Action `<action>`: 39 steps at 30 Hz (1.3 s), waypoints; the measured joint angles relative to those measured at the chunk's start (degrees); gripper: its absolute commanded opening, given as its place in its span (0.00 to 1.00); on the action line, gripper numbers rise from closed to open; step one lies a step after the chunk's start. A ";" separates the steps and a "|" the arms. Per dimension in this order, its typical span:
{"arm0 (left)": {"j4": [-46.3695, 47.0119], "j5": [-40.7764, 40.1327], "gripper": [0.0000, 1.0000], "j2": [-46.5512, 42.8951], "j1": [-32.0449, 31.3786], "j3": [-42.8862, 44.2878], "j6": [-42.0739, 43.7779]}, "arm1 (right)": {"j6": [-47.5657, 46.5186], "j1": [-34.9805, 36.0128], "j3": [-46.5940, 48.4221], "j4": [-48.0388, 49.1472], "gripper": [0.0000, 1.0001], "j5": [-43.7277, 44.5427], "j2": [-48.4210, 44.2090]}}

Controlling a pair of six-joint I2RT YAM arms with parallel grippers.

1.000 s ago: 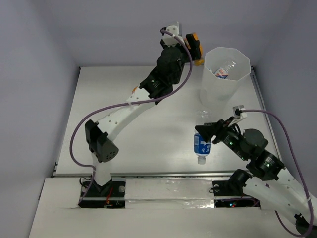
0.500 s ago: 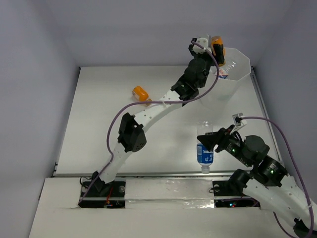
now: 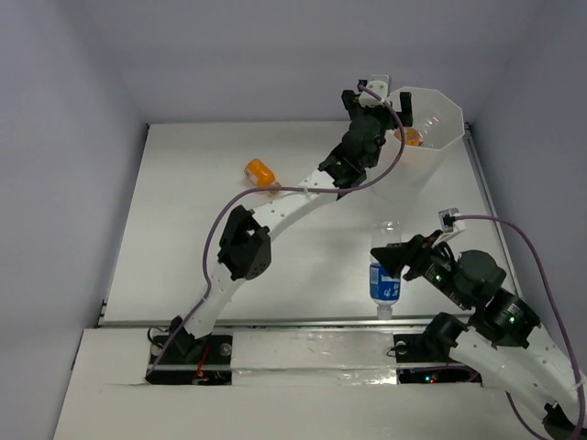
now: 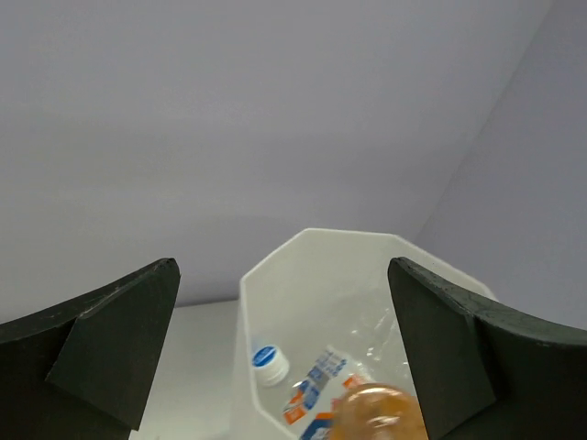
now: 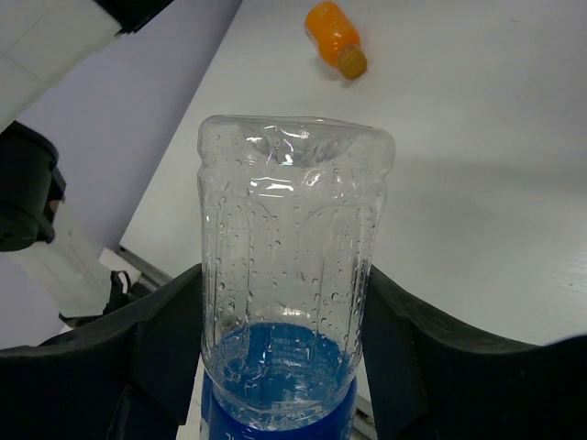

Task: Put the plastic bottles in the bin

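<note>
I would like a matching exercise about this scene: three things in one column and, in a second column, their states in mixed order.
Column 1
1 left hand
2 blue-label bottle
3 bin

Column 2
a gripped by the right hand
b has bottles inside
c open, nothing between its fingers

Pairs: 1-c, 2-a, 3-b

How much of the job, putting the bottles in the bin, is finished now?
Done: a clear bottle lies in the bin, and an orange bottle is inside its rim under the open left gripper. In hand: the right gripper grips a blue-label bottle. Remaining: a second orange bottle on the table.
</note>
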 measured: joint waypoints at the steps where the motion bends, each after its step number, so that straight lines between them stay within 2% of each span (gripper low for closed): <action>1: -0.37 -0.04 0.97 -1.22 0.20 -1.75 0.02 | -0.15 0.00 0.68 0.02 0.48 1.18 0.55; 7: -5.81 -0.17 0.90 -15.96 4.76 -19.10 -4.83 | -3.10 0.00 7.54 1.84 0.47 9.07 6.99; 14: -10.01 2.49 0.87 -35.98 19.63 -45.22 -19.21 | -10.51 -0.02 21.88 8.79 0.47 20.68 19.08; 17: -12.81 2.54 0.89 -39.43 23.82 -52.83 -24.13 | -14.95 -0.87 28.85 11.61 0.47 26.56 24.11; 19: -14.34 3.21 0.92 -39.56 24.85 -55.91 -26.64 | -18.12 -2.99 33.55 14.05 0.47 29.68 27.52; 22: -17.59 4.70 0.95 -39.54 25.70 -59.54 -29.27 | -21.40 -10.34 40.19 17.59 0.47 32.30 33.51; 28: -21.94 7.89 0.99 -38.64 28.52 -60.48 -33.33 | -25.88 -23.06 54.01 24.35 0.48 36.70 50.12; 39: -22.82 11.76 0.99 -31.15 33.88 -60.48 -35.32 | -36.20 -30.60 73.18 28.44 0.53 39.98 81.29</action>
